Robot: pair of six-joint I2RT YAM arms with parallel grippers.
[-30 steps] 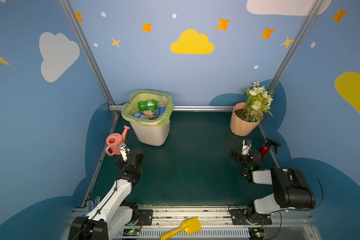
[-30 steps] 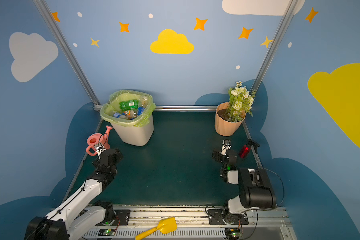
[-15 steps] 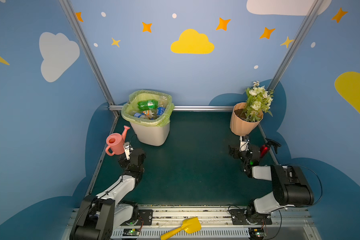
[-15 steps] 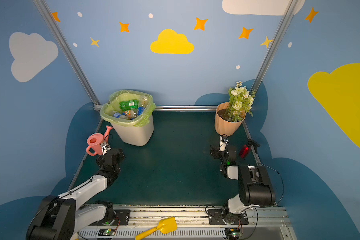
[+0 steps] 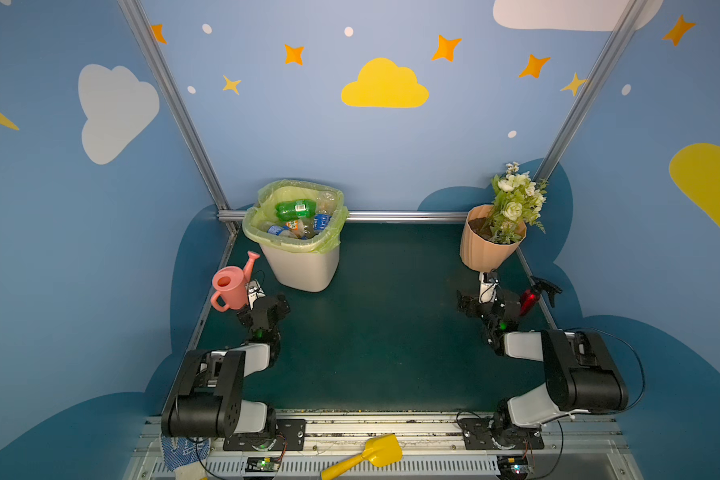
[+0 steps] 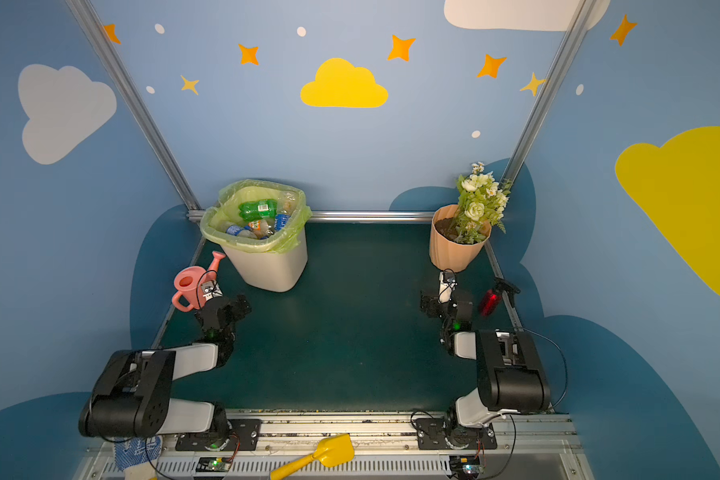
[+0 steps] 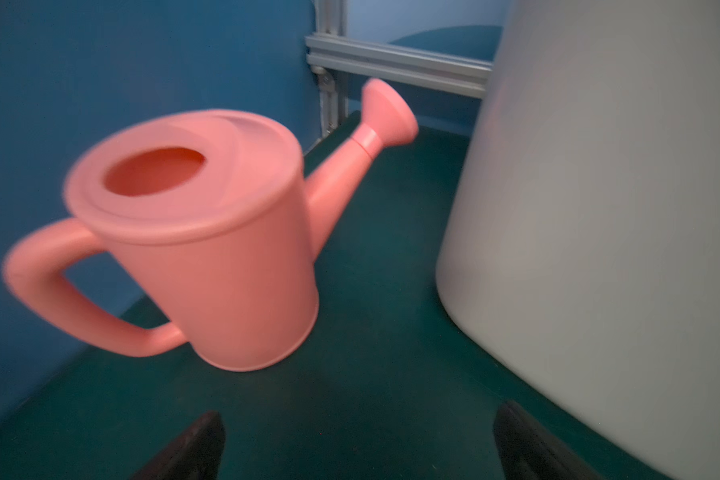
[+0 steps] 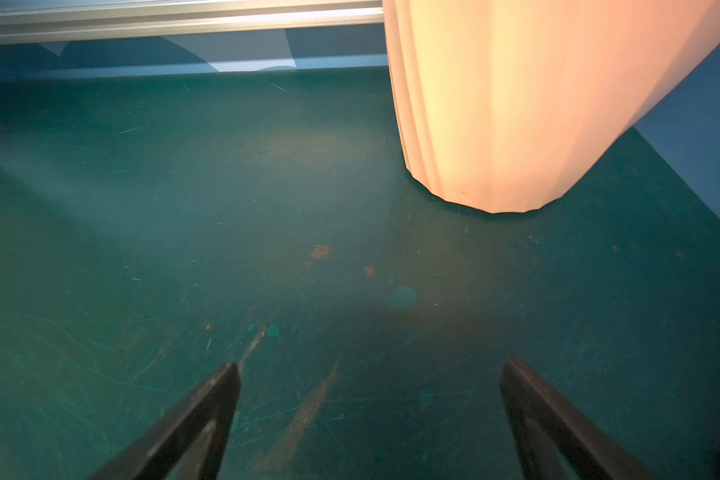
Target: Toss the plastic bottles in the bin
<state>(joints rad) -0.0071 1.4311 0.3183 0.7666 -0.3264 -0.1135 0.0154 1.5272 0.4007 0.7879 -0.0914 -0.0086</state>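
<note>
- The left claw [image 7: 358, 419] is closest to us. It is wide open and hangs low over the green surface [image 5: 391, 332]. Nothing sits between its two sides, so it holds nothing.
- The right claw [image 8: 371, 368] is wide open too and holds nothing. Under it we see only the scratched surface.
- Just past the left claw stands the pink watering can [image 7: 208, 249], with the white wall of the bin [image 7: 599, 208] beside it. Just past the right claw stands the peach flowerpot [image 8: 516, 104]. As far as we can see, neither claw touches any of them.
- In both top views we find no bottle lying on the surface.
- Farther back, in the left corner, the plastic bottles [image 5: 292, 227] lie in a heap inside the bin. The green bottle [image 5: 294, 208] is on top.
- We think these bottles are light and thin. They would bend when squeezed, but they would not break easily. They are smooth and round, so one could slip or roll away.
- To pick one up, we would take it across its middle, around the label, and squeeze gently.
- We think the job is nearly done, or done.
</note>
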